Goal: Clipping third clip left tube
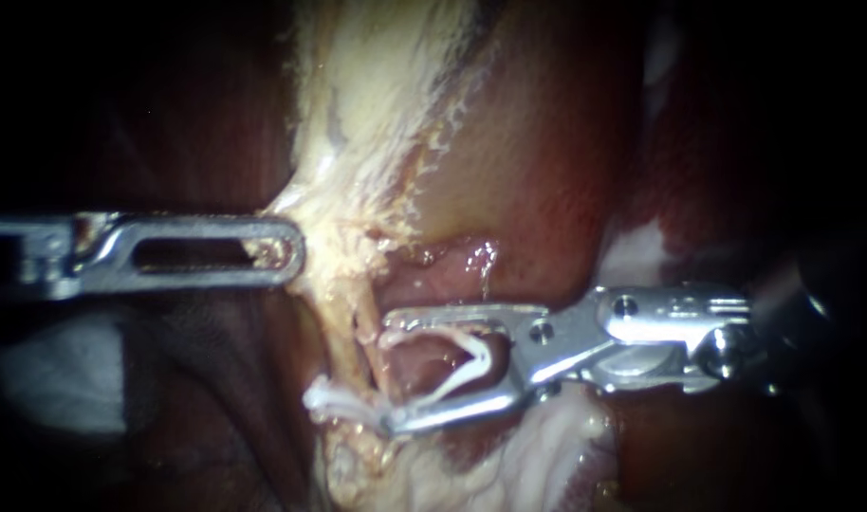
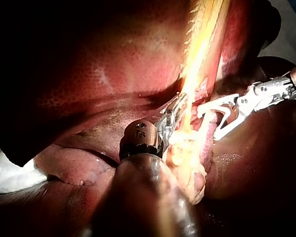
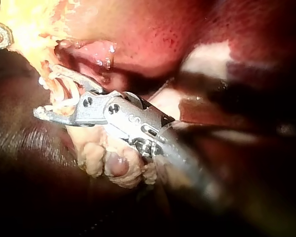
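Nearest the lens is my left instrument (image 1: 280, 251), coming in flat from the left, pincer closed on the edge of the pale tissue (image 1: 377, 114), seemingly holding it taut. Just below its tip the tube (image 1: 365, 332) runs down out of that band as a thin tan strand. A second strand lies right beside it, so I can't say for sure this is the left tube. A white piece (image 1: 334, 398), likely a clip already set, sits low on it. Right of that is my right instrument (image 1: 391, 370), pincer spread wide, both halves seating an open white clip (image 1: 473, 365), tips straddling the tube just above the white piece. Liver (image 1: 538, 171) behind, dark red, wet.

Handling, my guess: the tube is soft, slick and light, and tears easily. Take it square across on the bare stretch between the tips, no pulling. No brand name readable anywhere, just an "S"-like mark on the instruments' metal wrists.
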`<state>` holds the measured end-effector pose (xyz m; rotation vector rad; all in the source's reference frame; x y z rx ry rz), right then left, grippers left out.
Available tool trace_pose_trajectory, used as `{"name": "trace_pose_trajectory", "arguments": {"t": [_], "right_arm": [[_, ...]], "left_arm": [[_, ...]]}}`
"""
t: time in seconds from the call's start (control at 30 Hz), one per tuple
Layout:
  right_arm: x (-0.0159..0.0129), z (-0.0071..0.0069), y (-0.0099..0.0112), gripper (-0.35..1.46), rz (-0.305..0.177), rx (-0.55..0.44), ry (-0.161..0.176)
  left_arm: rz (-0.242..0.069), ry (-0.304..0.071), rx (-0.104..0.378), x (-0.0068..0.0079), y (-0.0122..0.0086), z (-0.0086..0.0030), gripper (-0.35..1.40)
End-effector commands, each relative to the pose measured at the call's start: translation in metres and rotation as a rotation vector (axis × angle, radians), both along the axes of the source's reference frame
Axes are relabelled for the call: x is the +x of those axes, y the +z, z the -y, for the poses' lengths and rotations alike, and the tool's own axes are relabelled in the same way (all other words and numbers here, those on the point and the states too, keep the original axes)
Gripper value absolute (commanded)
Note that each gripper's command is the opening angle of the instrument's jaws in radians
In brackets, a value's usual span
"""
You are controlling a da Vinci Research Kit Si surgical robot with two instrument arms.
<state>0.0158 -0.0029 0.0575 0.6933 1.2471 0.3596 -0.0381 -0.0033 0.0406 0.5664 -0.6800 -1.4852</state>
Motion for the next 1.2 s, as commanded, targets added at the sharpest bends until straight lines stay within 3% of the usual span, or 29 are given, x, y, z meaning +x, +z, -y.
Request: {"name": "trace_pose_trajectory", "arguments": {"t": [0.03, 0.4, 0.83, 1.0, 1.2], "right_arm": [[0.0003, 0.0001, 0.0003, 0.6, 0.004, 0.003, 0.0], [0.0017, -0.0002, 0.0024, 0.6, 0.01, 0.025, -0.002], [0.0052, 0.0012, 0.0037, 0.6, -0.01, 0.051, -0.025], [0.0057, 0.0017, 0.0034, 0.6, -0.038, 0.085, -0.055], [0.0056, 0.0018, 0.002, 0.6, -0.086, 0.117, -0.066]], "left_arm": [[-0.001, 0.0, 0.0, 0.0, 0.0, 0.0, -0.35], [-0.002, -0.007, -0.001, -0.0004, -0.0006, 0.0003, -0.35], [-0.006, -0.011, -0.002, -0.0007, -0.0009, 0.0005, -0.35], [-0.004, -0.009, -0.001, -0.0007, -0.0009, 0.0005, -0.35], [-0.003, -0.009, -0.001, -0.0006, -0.0009, 0.0005, -0.35]]}}
